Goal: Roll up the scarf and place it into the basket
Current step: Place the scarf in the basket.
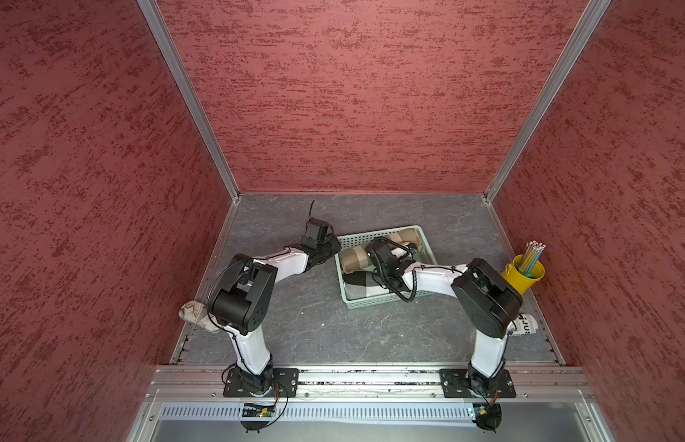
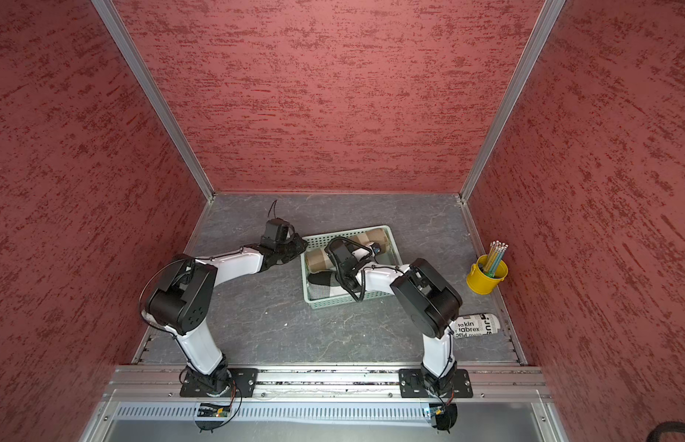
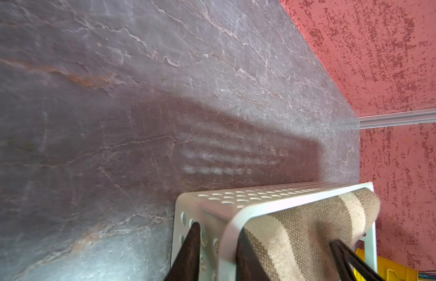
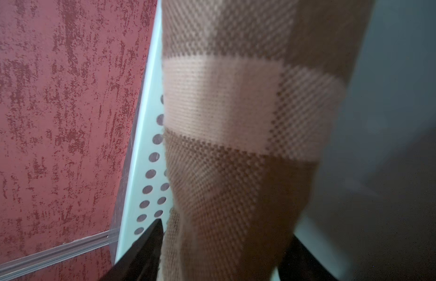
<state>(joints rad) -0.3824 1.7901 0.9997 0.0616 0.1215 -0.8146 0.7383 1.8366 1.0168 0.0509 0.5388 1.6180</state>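
- Red textured walls [image 1: 371, 95] enclose the grey marbled table [image 1: 314, 329] we work over.
- Our right gripper [image 4: 226, 228] stands wide, one jaw on each side of the rolled tan-checked scarf [image 4: 236, 121].
- We see the scarf lying inside the basket [image 1: 375, 303], directly beneath that gripper and against the perforated wall beside one jaw.
- Our left gripper [image 3: 218, 227] shows a narrow gap straddling the basket's end wall; we cannot tell whether it pinches.
- A black-and-white cloth [image 1: 358, 286] lies under the right wrist.
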